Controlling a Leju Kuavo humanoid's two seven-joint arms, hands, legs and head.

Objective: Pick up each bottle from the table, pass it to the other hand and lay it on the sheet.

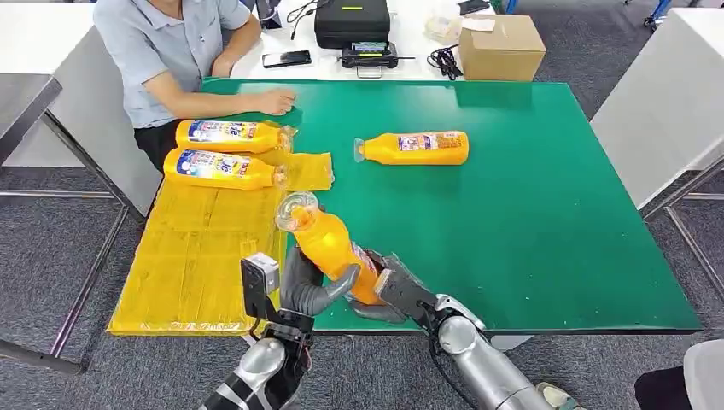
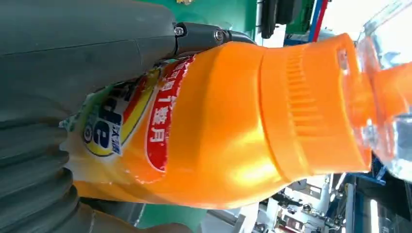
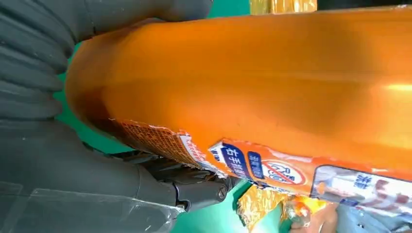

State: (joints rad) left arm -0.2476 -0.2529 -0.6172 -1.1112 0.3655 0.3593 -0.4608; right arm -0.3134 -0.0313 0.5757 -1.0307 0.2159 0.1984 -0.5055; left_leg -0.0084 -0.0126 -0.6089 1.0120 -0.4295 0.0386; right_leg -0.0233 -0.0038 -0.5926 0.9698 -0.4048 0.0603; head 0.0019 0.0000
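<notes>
An orange bottle (image 1: 329,243) with a clear cap is tilted in the air over the front edge of the green table (image 1: 529,213). My left hand (image 1: 309,290) wraps its thumb around the lower body, and my right hand (image 1: 394,290) grips the base from the other side. In the left wrist view the bottle (image 2: 218,121) lies against my left hand (image 2: 73,63). The right wrist view has the bottle (image 3: 267,87) held by my right hand (image 3: 73,160). Another bottle (image 1: 414,148) lies on the table. Two bottles (image 1: 230,135) (image 1: 222,167) lie on the yellow sheet (image 1: 196,256).
A person sits at the far left corner with a hand (image 1: 275,102) on the table near the sheet. A cardboard box (image 1: 501,47), a black case (image 1: 352,21) and a phone (image 1: 287,58) sit on the white table behind. Grey floor surrounds the table.
</notes>
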